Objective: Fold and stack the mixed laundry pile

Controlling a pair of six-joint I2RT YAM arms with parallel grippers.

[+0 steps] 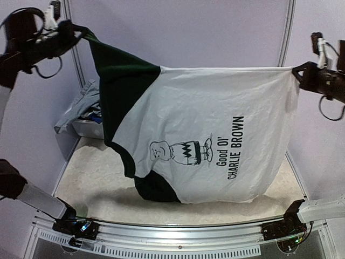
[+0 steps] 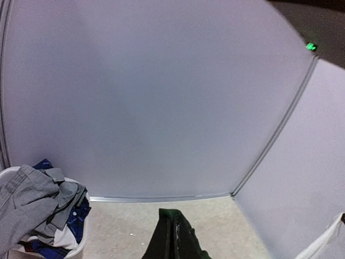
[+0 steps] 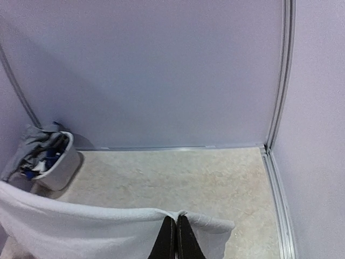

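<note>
A white T-shirt (image 1: 215,135) with dark green sleeves and a black Charlie Brown print hangs spread in the air between both arms. My left gripper (image 1: 81,29), high at the back left, is shut on a green sleeve (image 2: 175,237); the cloth shows at its fingertips in the left wrist view. At the right, my right gripper (image 1: 295,70) is shut on the shirt's white edge (image 3: 81,226), its dark fingers (image 3: 168,240) pressed together. The shirt's lower edge hangs just above the table (image 1: 97,183). The rest of the laundry pile, a grey T-shirt (image 1: 75,108) over blue plaid pieces (image 2: 80,221), sits in the basket.
The white plastic basket (image 1: 89,128) stands at the back left corner of the table, against the wall. Pale walls with metal corner rails (image 3: 283,75) close in the back and both sides. Both arm bases (image 1: 81,229) sit at the near edge.
</note>
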